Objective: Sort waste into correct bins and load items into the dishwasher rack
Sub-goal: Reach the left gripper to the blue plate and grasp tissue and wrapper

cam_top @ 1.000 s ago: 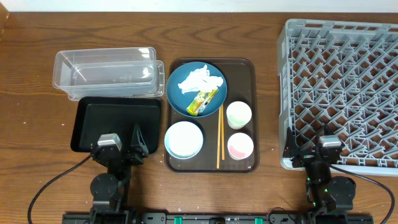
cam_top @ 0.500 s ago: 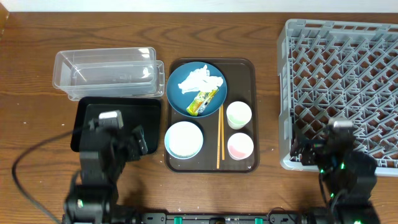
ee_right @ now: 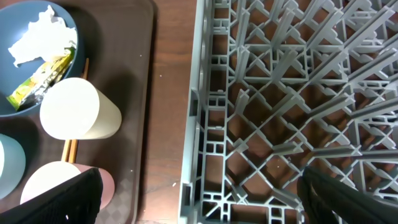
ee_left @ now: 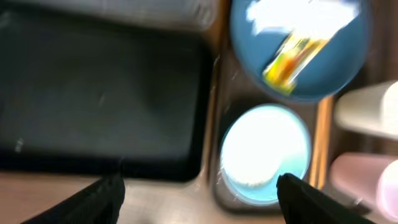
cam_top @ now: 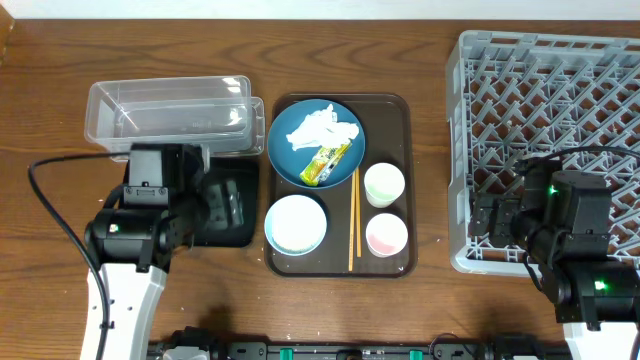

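The left arm [cam_top: 150, 215] stands over the black tray [ee_left: 93, 93], just left of the serving tray [cam_top: 400, 112]. That view is blurred, but we read the left fingers [ee_left: 99, 199] as spread and empty. The right arm [cam_top: 570, 215] hangs over the rack [cam_top: 560, 100], right of the serving tray, with the right fingers [ee_right: 68, 199] apart and empty.

On the serving tray we count:
- one blue plate [cam_top: 285, 160], carrying one crumpled white tissue [cam_top: 320, 127] and one yellow-green wrapper [cam_top: 325, 163]
- one white bowl [cam_top: 295, 224]
- two cups [cam_top: 384, 184] [cam_top: 387, 235]
- one pair of chopsticks [cam_top: 352, 220]

One clear tub [cam_top: 165, 115] lies to its left.
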